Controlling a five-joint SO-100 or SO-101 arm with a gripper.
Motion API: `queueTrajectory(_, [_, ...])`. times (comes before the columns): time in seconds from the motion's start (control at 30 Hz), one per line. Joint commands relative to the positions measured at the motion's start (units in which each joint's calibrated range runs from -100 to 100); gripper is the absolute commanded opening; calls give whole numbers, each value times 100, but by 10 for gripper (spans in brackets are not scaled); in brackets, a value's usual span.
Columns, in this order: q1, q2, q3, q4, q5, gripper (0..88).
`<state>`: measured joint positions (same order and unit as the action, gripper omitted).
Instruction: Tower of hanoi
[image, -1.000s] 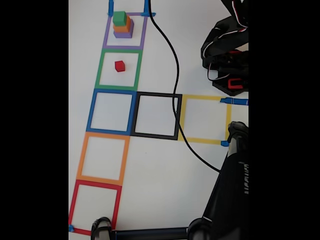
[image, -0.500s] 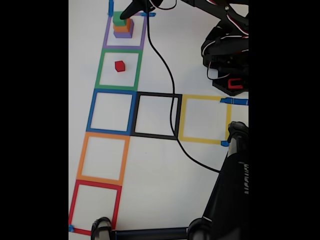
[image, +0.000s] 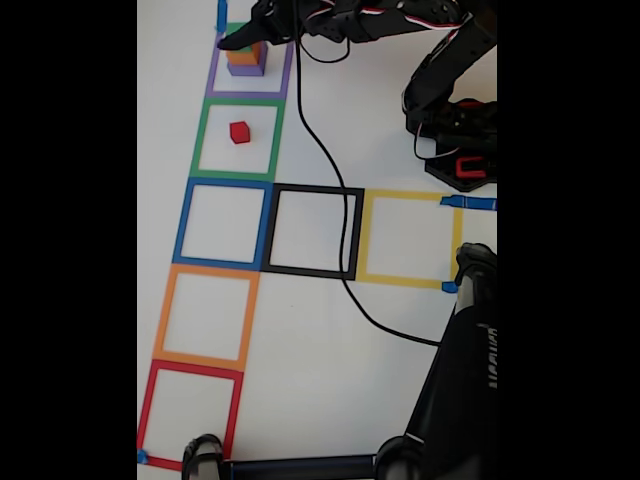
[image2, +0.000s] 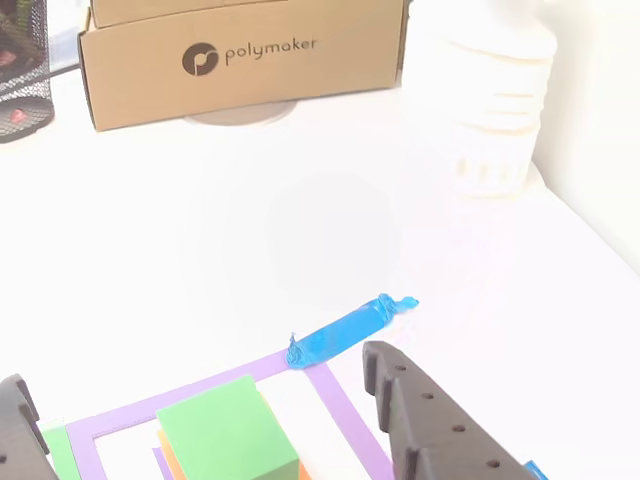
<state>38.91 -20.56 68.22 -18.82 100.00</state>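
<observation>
Since a second ago, released fingers have swung over the green cube, upper left. White bench; a cardboard box reads "polymaker".

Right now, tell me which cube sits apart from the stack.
The red cube: it sits alone inside the green tape square, while the green cube, orange and purple ones are stacked in the purple square under the end effector.

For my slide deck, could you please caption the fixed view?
Gripper reaches the cube stack, orange cube on purple cube, while the red cube sits alone inside the green tape square.
</observation>
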Motion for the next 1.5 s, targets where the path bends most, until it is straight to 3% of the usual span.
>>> queueTrajectory(0.0, [-85,526,-40,-992,0,409])
queueTrajectory(0.67, [-66,2407,-31,-2960,0,400])
queueTrajectory(1.47, [-449,2964,-94,-3340,0,305])
